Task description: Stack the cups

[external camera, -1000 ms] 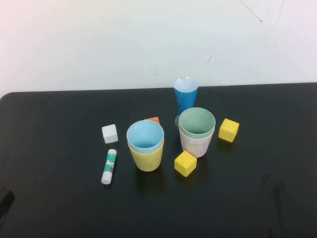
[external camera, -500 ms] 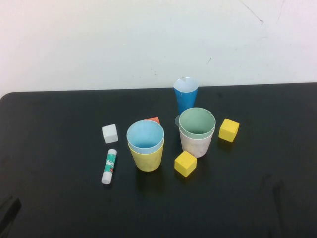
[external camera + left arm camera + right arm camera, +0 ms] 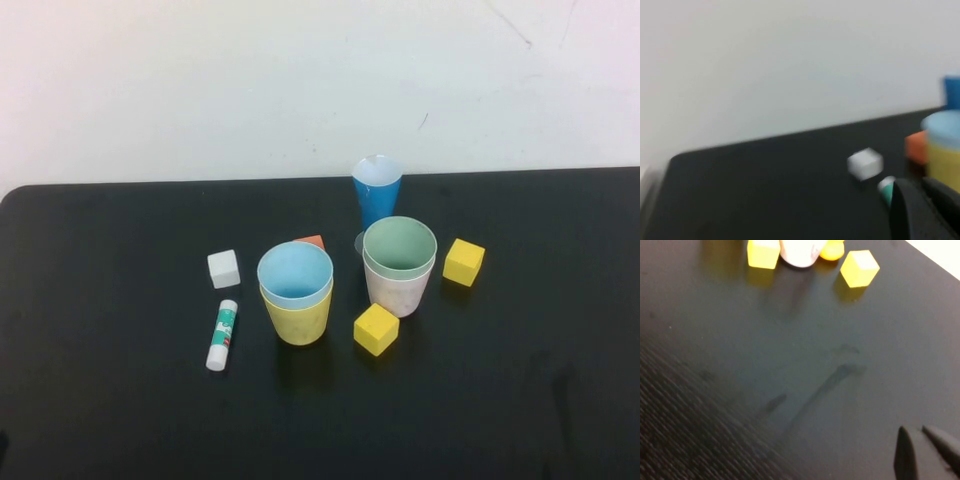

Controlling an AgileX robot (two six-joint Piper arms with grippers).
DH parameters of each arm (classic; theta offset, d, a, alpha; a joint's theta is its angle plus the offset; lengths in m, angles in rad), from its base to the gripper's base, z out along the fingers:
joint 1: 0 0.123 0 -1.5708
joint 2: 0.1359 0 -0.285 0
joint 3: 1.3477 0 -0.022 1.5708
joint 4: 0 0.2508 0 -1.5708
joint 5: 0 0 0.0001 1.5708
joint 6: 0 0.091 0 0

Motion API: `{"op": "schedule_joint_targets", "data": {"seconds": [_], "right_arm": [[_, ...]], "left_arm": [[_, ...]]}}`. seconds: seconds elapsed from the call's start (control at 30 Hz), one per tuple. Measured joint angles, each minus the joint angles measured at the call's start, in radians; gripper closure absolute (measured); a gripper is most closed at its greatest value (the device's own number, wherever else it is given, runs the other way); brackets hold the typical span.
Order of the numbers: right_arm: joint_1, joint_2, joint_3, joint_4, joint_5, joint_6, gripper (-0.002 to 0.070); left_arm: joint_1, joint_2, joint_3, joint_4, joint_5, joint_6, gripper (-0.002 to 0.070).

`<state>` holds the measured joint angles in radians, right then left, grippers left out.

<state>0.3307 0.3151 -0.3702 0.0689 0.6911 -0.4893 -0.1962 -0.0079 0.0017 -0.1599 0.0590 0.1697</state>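
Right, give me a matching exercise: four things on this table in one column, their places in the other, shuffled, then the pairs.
Things:
1. light blue cup
2. pale green cup
3. glue stick
4. orange cube

Places:
A. nested in the pale pink cup
B. lying just in front of the white cube
C. nested in the yellow cup
D. partly hidden behind the blue-in-yellow pair

Pairs: 1-C, 2-A, 3-B, 4-D

The left gripper and right gripper show only in their wrist views, away from the cups.
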Motion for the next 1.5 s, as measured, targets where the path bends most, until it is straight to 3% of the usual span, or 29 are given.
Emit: {"op": "schedule_joint_targets", "data": {"seconds": [0.27, 1.33, 1.5], "right_arm": [[0.0, 0.0, 0.0, 0.001, -0.002, 0.0, 0.0677], [-0.002, -0.005, 0.002, -0.037, -0.002, -0.034, 0.0678], [-0.131, -0.096, 0.084, -0.077, -0.086, -0.053, 0.0678]], "left_arm": [[0.133, -0.004, 0.018, 0.053, 0.239, -0.143, 0.0674], [0.138, -0.006, 0.016, 0.084, 0.249, -0.204, 0.0675], [0.138, -0.006, 0.016, 0.084, 0.249, -0.204, 0.0675]]}}
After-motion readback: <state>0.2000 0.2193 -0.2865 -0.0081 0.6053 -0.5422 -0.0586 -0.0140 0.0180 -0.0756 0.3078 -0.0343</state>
